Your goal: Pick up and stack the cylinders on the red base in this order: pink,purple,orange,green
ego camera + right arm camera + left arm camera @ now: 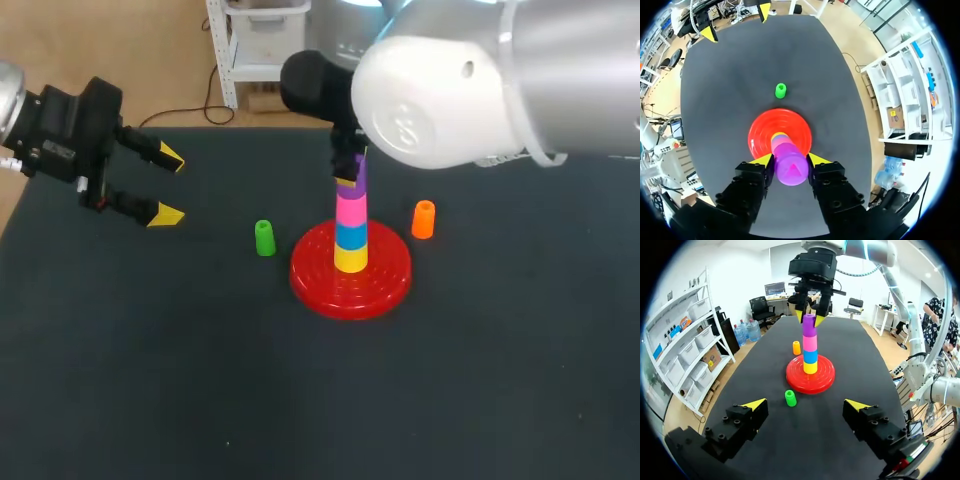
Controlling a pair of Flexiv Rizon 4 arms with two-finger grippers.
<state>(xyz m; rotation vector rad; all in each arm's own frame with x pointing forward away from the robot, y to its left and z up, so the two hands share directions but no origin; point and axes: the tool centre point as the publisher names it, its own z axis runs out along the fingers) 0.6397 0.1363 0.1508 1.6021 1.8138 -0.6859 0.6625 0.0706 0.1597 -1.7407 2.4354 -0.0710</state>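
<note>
Atop the pink cylinder [351, 210] stacked on the red base [310, 275], the purple cylinder [790, 165] is clamped from both sides by the right hand [809, 317]. The left hand [170, 186] hovers wide open and holds nothing. The green cylinder [264, 238] and orange cylinder [423, 219] stand on the surface [200, 380] flanking the base.

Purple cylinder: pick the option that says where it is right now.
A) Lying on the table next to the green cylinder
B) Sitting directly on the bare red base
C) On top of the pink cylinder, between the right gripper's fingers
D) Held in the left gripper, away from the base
C: the purple cylinder sits on top of the pink cylinder, and the right gripper has a finger against it on each side.
</note>
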